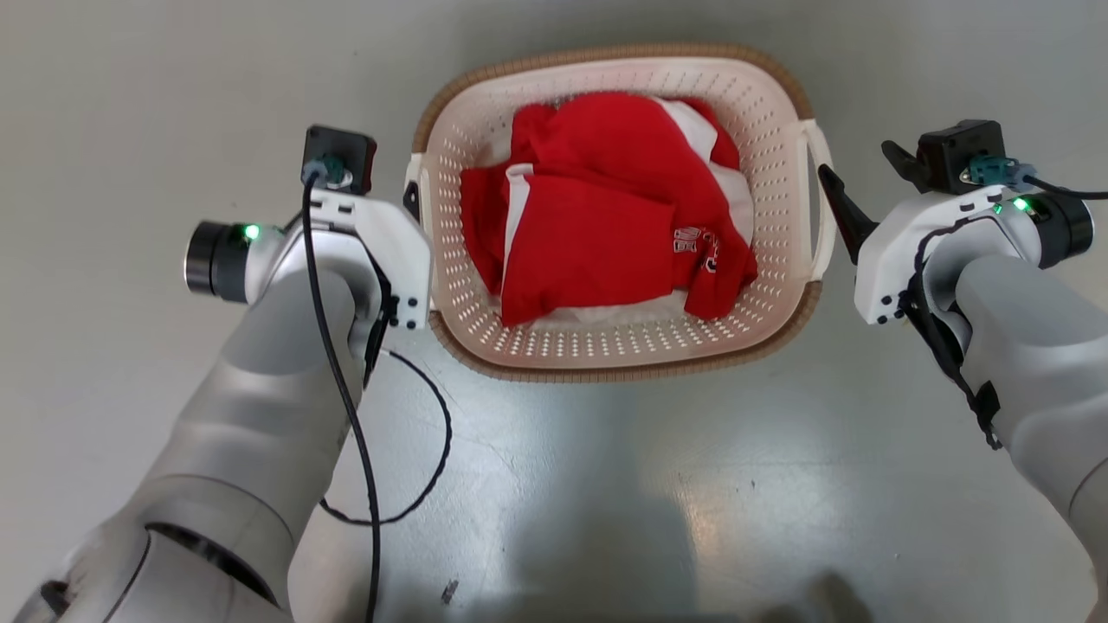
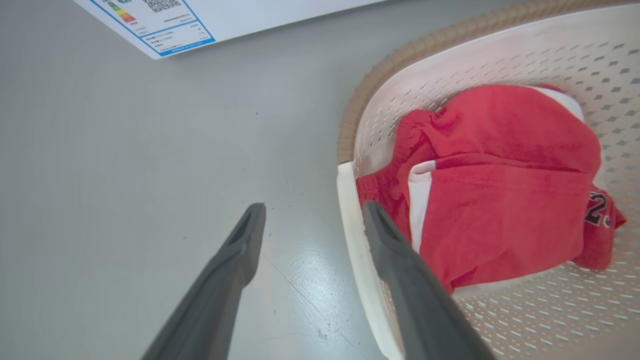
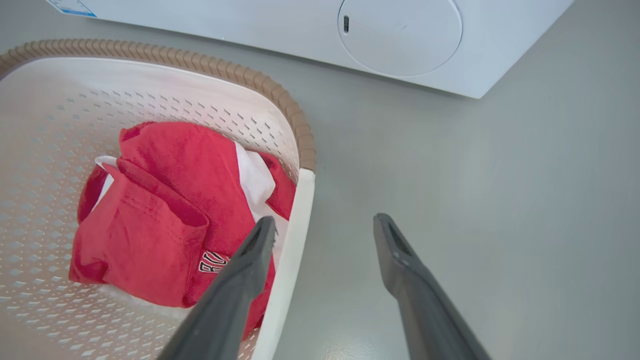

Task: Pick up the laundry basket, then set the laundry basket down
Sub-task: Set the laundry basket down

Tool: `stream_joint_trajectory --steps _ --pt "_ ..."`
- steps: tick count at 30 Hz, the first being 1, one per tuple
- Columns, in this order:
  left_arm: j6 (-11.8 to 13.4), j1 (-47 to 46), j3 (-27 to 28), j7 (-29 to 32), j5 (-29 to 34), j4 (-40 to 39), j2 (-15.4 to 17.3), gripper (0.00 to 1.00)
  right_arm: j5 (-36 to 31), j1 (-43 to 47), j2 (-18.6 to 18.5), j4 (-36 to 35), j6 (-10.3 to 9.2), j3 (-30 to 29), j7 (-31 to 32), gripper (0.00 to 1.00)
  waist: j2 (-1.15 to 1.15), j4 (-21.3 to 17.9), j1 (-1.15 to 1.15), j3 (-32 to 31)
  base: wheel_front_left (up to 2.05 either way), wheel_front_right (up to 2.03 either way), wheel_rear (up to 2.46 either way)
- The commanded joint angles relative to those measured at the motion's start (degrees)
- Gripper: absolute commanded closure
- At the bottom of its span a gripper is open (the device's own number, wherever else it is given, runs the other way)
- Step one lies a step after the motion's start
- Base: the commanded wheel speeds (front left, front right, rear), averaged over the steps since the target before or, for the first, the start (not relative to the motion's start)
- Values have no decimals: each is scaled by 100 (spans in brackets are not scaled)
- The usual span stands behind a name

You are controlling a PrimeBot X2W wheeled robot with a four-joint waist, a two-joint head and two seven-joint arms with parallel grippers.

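A small cream perforated basket with a brown woven-look rim sits on a grey floor, in the middle of the head view between the two arms. Crumpled red clothes with white trim and dark lettering lie inside it.

A white loop handle is on each short side. The left handle lies between the two dark fingers of the left gripper. These fingers are spread apart, one over the floor outside the basket and one over its inner edge beside the clothes. I cannot tell whether either finger touches the handle.

The right handle lies beside the spread fingers of the right gripper, one close to the handle and one over bare floor. In the head view this gripper is just beside the right handle.

Beyond the basket stands a white washer with a round cover on its lower front. A black cable loops from the left arm over the floor.
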Motion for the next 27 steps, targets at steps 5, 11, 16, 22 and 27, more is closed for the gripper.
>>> stream_joint_trajectory --steps 5,11,16,22,27 --pt "-10 360 178 -366 -161 -21 172 0 -143 401 -73 -96 10 -326 -83 0 0 -17 0 -495 0 0 0" --pt "-104 709 299 -687 -256 -44 240 0 -694 680 -267 -583 10 -1217 -84 0 0 -60 0 -1208 0 0 0" --pt "-131 1188 493 -740 -260 -362 446 0 -1705 1277 -422 -1182 10 -2477 -85 0 0 -133 0 -2062 0 0 0" --pt "-89 1915 881 -742 -116 -1011 737 0 -2692 2149 -355 -1698 10 -3620 -85 0 0 -171 0 -2933 0 0 0" --pt "-117 2420 1106 -742 -2 -1222 899 0 -3137 2677 -253 -1929 10 -4113 -85 0 0 -209 0 -3419 0 0 0"
